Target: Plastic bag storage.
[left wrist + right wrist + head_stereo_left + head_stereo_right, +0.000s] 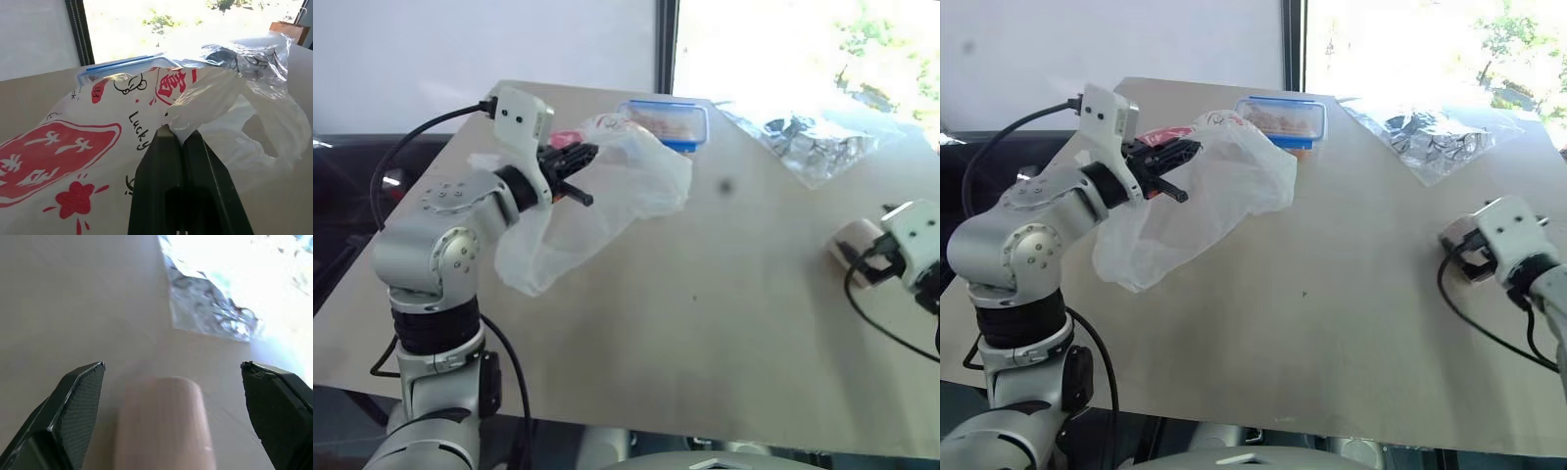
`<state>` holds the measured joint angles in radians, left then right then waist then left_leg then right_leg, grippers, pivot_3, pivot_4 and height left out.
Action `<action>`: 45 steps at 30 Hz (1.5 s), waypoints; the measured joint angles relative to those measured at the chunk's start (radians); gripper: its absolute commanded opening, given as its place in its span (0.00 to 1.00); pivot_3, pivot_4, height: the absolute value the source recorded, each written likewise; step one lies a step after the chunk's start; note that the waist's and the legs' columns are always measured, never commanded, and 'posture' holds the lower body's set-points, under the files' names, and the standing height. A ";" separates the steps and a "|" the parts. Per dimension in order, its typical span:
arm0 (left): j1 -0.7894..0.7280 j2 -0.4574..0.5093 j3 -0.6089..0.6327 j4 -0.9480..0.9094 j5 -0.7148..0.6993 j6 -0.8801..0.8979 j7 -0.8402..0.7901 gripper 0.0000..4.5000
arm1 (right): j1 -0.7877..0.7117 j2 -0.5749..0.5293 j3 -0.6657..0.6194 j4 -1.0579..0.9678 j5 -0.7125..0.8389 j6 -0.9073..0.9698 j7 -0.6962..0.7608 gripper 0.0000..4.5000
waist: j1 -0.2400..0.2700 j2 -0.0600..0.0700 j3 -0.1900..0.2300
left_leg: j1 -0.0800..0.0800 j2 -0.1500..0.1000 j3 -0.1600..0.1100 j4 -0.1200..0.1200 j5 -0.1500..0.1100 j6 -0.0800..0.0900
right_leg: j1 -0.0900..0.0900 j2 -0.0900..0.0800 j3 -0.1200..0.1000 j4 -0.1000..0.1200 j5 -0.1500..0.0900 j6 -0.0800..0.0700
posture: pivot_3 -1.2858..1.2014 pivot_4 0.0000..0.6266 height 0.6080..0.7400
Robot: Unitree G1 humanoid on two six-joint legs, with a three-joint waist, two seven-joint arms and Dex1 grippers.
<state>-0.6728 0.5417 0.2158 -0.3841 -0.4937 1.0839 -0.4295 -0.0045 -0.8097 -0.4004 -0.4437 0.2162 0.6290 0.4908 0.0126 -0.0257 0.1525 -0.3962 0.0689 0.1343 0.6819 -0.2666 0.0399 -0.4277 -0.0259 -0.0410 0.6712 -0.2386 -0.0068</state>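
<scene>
The plastic bag (607,196) is thin, white and translucent, with red printed squares and characters (58,156). It hangs above the table, bunched at its top edge. My left gripper (177,131) is shut on that bunched edge, and the rest of the bag droops down to the tabletop (1141,264). At the table's right side my right gripper (173,364) is open, its fingers (80,396) spread wide. A pale beige cylinder (164,421) lies between them, and they do not touch it.
A clear box with a blue lid (668,119) stands at the far edge, just behind the bag. A clear bag of silvery foil-like contents (818,142) lies at the back right. The tan table (705,323) has bare room in the middle and front.
</scene>
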 measured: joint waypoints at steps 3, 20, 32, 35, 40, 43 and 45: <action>0.001 -0.002 -0.009 0.004 0.002 -0.009 0.013 0.01 | -0.039 0.067 -0.107 -0.051 0.150 0.178 -0.001 1.00 | 0.000 0.000 0.000 | 0.000 0.001 -0.001 0.000 0.000 0.000 | 0.000 0.000 0.000 0.001 0.000 0.000 | 0.52 0.24 1.00; -0.031 0.023 -0.068 0.093 0.002 -0.095 -0.011 0.01 | 0.121 0.185 -0.437 -0.149 0.637 0.635 -0.061 1.00 | -0.007 0.000 0.000 | 0.000 -0.001 -0.002 0.000 -0.001 0.002 | 0.000 -0.001 0.001 0.001 -0.002 0.003 | 0.52 0.24 1.00; -0.057 0.042 -0.070 0.097 0.002 -0.099 0.002 0.00 | -0.030 0.270 -0.174 0.099 0.430 0.284 -0.126 0.00 | -0.015 0.001 0.000 | -0.002 -0.002 -0.002 0.000 0.000 0.001 | -0.001 0.000 0.001 0.001 0.000 0.001 | 0.52 0.24 1.00; -0.057 0.042 -0.069 0.097 0.002 -0.095 0.010 0.00 | -0.067 0.293 -0.137 0.151 0.406 0.230 -0.130 0.00 | -0.018 0.001 0.000 | -0.001 -0.002 -0.001 0.000 0.000 0.001 | -0.001 0.000 0.001 0.001 0.000 0.001 | 0.52 0.24 1.00; -0.073 0.037 -0.069 0.097 0.000 -0.086 0.022 0.00 | -0.108 0.336 -0.097 0.166 0.401 0.183 -0.136 0.00 | -0.021 0.001 0.001 | -0.002 -0.001 -0.002 0.000 0.000 0.001 | -0.001 0.000 0.001 0.001 0.000 0.001 | 0.52 0.24 1.00; -0.109 0.025 -0.059 0.099 -0.010 -0.077 0.032 0.00 | -0.111 0.345 -0.063 0.086 0.464 0.201 -0.122 0.00 | -0.022 0.001 0.001 | -0.002 -0.001 -0.001 0.000 0.000 0.001 | -0.002 -0.002 0.001 0.001 0.000 0.001 | 0.52 0.24 1.00; -0.116 0.019 -0.050 0.100 -0.017 -0.069 0.036 0.00 | -0.118 0.344 -0.049 0.051 0.491 0.218 -0.120 0.00 | -0.022 0.001 0.001 | -0.002 -0.001 -0.001 0.000 0.000 0.001 | -0.002 -0.002 0.002 0.001 0.000 0.001 | 0.52 0.24 1.00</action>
<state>-0.7887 0.5610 0.1654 -0.2840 -0.5112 1.0150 -0.3931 -0.1222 -0.4652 -0.4492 -0.3922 0.7076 0.8467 0.3709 -0.0094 -0.0243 0.1531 -0.3980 0.0680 0.1332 0.6816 -0.2670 0.0405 -0.4293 -0.0280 -0.0395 0.6725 -0.2389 -0.0060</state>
